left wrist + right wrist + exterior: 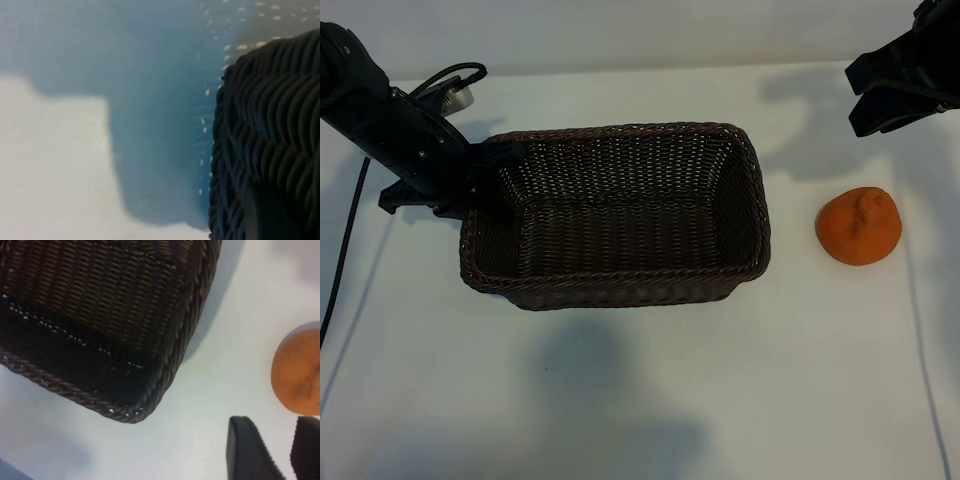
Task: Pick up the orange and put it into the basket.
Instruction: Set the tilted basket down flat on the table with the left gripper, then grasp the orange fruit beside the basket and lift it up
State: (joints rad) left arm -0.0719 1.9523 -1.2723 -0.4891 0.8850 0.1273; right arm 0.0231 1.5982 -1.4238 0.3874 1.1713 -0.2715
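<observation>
Still ungrasped, the orange (859, 226) lies near the desk's (620, 400) right edge beside the empty basket (620, 290); right gripper (895, 95) hovers behind it, jaws parted, left gripper (470, 190) clenches the basket's rim.

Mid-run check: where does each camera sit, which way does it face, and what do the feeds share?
Exterior: steeply overhead; basket, orange, left gripper at the rim, right gripper raised.
Left wrist: pressed close to basket wall and table.
Right wrist: angled down at basket corner, orange, own fingers.
Shared: all show the basket.
</observation>
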